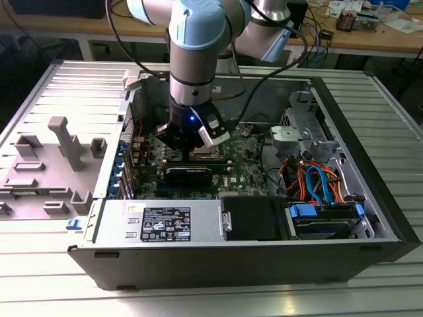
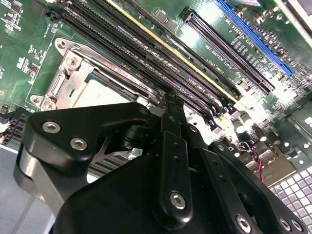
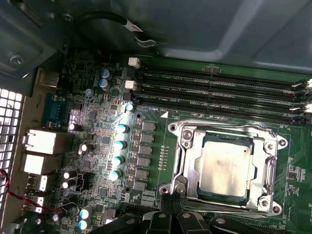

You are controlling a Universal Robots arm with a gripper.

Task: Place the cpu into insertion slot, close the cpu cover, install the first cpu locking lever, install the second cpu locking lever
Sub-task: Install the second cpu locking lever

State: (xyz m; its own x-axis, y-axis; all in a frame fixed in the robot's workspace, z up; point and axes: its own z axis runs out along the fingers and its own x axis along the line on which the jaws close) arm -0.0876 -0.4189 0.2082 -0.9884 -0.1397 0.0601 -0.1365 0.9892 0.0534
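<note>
one open computer case [image 1: 251, 257] on the desk [image 1: 39, 264], motherboard [image 3: 102, 141] inside. cpu [image 3: 225, 165] seated in its socket, cpu cover [image 3: 183, 146] shut flat around it. claw [image 3: 171, 207] at the cover's edge, its fingertips' contact hidden; whether it holds anything can't be told.

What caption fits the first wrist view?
Gripper at the socket's edge, with the cpu seated under the closed cpu cover on the motherboard.

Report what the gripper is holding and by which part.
Cannot be told. The gripper sits at the socket's edge beside the cpu, already seated under the cpu cover; its fingertips' contact is hidden.
</note>
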